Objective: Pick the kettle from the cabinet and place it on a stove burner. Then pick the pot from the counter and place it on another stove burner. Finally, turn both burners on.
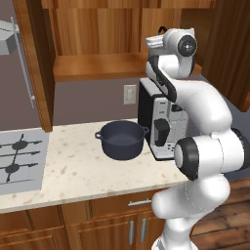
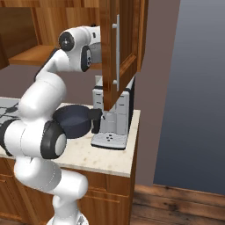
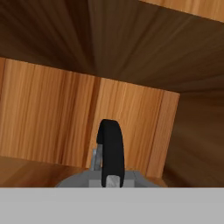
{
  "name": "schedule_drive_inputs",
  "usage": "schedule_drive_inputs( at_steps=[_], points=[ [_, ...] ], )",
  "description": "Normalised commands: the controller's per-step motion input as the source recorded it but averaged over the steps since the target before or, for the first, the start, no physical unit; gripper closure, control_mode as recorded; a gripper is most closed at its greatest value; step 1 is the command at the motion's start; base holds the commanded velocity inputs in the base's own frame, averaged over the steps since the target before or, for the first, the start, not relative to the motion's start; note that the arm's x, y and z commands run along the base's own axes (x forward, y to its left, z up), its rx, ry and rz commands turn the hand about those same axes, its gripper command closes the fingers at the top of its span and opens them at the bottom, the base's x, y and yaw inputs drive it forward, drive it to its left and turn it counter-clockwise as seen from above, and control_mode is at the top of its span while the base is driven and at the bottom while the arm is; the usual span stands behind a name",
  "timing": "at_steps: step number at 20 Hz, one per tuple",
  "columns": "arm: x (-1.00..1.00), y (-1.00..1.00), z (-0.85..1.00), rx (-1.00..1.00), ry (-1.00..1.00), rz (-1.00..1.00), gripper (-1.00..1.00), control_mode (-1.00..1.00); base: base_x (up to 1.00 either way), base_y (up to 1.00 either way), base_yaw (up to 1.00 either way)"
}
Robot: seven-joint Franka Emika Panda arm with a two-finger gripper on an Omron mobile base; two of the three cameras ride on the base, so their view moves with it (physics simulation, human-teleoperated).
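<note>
Hand view: fingers drawn tight on the black arched handle (image 3: 110, 151) of the small rounded grey metal kettle (image 3: 107, 180), deep in the warm brown wooden wall cabinet (image 3: 78, 118).

The two-finger gripper (image 1: 157, 43) seems to pinch that handle, though its tips are hidden low in the frame. I judge the lift is in hand: raise just off the plank shelf (image 1: 97, 66), then draw straight back, keeping level under the cabinet's top board. Open doors flank the exit, one with a long slim silver handle (image 2: 117, 50). The wide dark blue-grey pot (image 1: 122, 139) and boxy white-and-black coffee machine (image 1: 158, 124) sit below on the beige speckled counter (image 1: 73, 171); the black burners (image 1: 19, 156) lie well apart to the left, with open room above.
</note>
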Motion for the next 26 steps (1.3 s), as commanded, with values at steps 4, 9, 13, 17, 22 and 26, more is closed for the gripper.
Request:
schedule_drive_inputs(
  at_steps=[4,9,13,17,22,26],
  points=[
    [-0.51,0.16,0.20,0.00,0.05,-0.08,1.00,-1.00,0.00,0.00,0.00],
    [-0.48,0.20,0.18,0.00,0.04,-0.08,1.00,-1.00,0.00,0.00,0.00],
    [-0.48,0.13,0.15,0.00,0.00,-0.06,1.00,-1.00,0.00,0.00,0.00],
    [-0.50,0.06,0.14,0.00,0.00,-0.05,1.00,-1.00,0.00,0.00,0.00],
    [-0.52,0.00,0.02,0.00,0.00,-0.04,1.00,-1.00,0.00,0.00,0.00],
    [-0.56,0.00,0.00,0.00,0.00,-0.03,1.00,-1.00,0.00,0.00,0.00]
  ],
)
